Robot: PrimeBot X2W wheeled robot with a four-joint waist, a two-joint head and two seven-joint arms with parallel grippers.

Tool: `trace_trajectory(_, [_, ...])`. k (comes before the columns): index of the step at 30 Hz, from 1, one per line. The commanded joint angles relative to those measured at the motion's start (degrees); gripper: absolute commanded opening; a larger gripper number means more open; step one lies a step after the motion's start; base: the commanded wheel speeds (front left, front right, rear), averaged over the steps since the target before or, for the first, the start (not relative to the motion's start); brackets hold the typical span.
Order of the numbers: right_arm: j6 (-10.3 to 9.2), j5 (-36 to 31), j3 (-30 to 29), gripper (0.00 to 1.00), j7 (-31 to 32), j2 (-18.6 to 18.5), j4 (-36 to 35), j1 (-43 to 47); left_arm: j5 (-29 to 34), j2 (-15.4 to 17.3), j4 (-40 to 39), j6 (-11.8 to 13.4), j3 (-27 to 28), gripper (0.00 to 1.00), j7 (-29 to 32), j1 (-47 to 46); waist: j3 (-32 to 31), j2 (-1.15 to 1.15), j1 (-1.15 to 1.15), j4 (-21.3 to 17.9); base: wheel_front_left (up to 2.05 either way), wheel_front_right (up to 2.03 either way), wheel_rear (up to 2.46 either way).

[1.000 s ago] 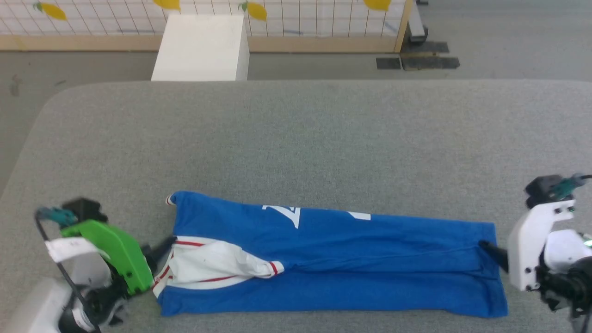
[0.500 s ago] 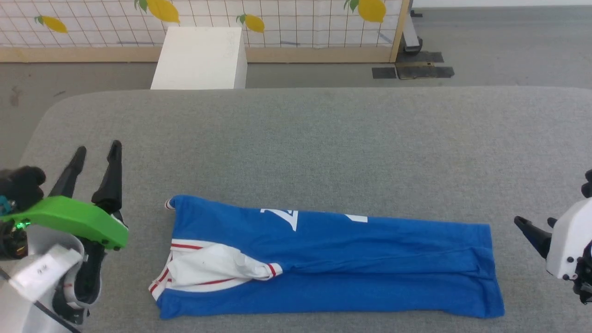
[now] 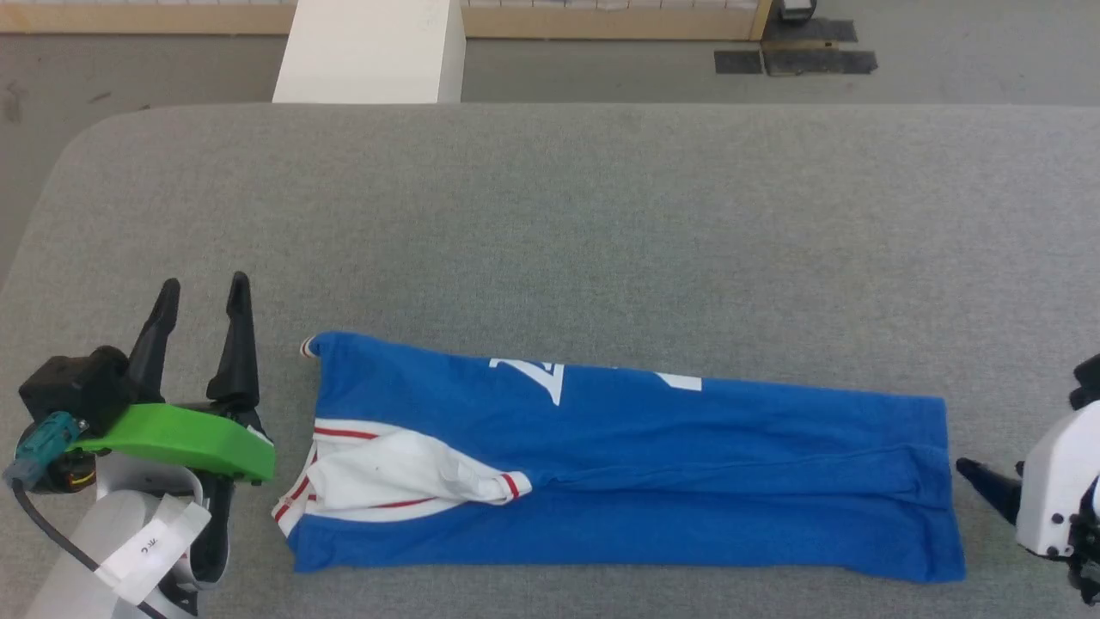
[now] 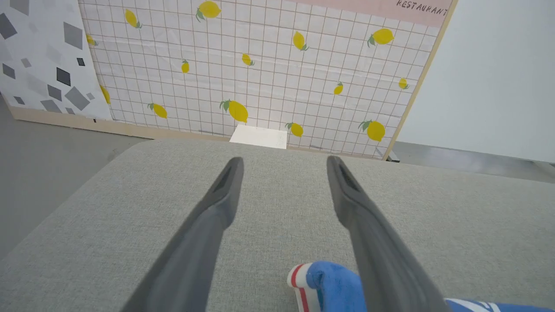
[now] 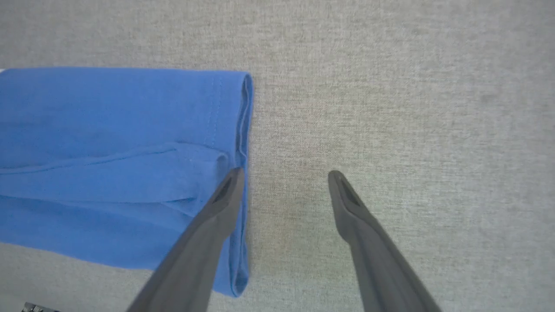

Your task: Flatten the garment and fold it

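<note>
Folds run the length of the garment, which lies as a long blue band across the lower half of the head view on the grey table, with a white sleeve with red-striped trim tucked onto its left end and bits of white lettering along its upper edge. At the lower left of that frame the left gripper stands just beside the garment's left end but apart from it, with its two dark fingers pointing up the frame, spread wide and holding nothing. In the left wrist view the left gripper is splayed over bare table, and a red-striped corner of the garment peeks in at the bottom edge between the fingers, partly hidden by the right-hand one; contact cannot be told. At the lower right of the head view the right gripper points toward the garment's right edge, with its nearer tip just beside the hem. In the right wrist view the right gripper is also spread and empty: the left-hand fingertip sits at the hemmed edge of the garment, which covers the left half of the frame, and the other is over bare table. A white box stands beyond the table at the upper left, and a lemon-print panel rises behind it.
</note>
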Motion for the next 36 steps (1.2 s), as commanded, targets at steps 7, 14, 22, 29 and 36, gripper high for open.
trace_trajectory(7, [-0.08, 3.8, 5.7, 1.0, 0.2, -0.5, 2.0, -0.8, 1.1, -1.1, 1.0, -1.3, 0.9, 1.0, -0.5, -0.2, 2.4, 0.0, 0.0, 0.9, 0.0, 0.0, 0.0])
trace_trajectory(14, [-0.08, 7.0, 11.7, 1.0, 0.5, 0.4, 3.7, -2.9, 1.8, -2.1, 0.8, -1.9, 1.8, 1.0, -0.5, 0.4, 2.8, 0.0, 0.0, 0.8, 0.0, 0.0, 0.0])
trace_trajectory(22, [-0.08, 9.6, 16.4, 1.0, 0.6, 0.0, 5.3, -4.8, 2.3, -3.0, 0.8, -2.8, 3.0, 1.0, -0.5, 1.0, 2.6, 0.0, 0.0, 0.9, 0.0, 0.0, 0.0])
trace_trajectory(29, [-0.08, 9.5, 16.6, 0.0, 2.8, -1.2, 7.4, -4.9, 2.6, -3.5, 0.9, -3.3, 3.7, 1.0, -0.5, 1.5, 2.4, 0.0, 0.0, 0.9, 0.0, 0.0, 0.0])
trace_trajectory(36, [-0.08, 8.7, 14.4, 0.0, 3.3, -1.2, 7.1, -5.3, 2.9, -3.8, 1.0, -3.7, 4.4, 1.0, -0.5, 2.1, 2.2, 0.0, 0.0, 0.6, 0.0, 0.0, 0.0])
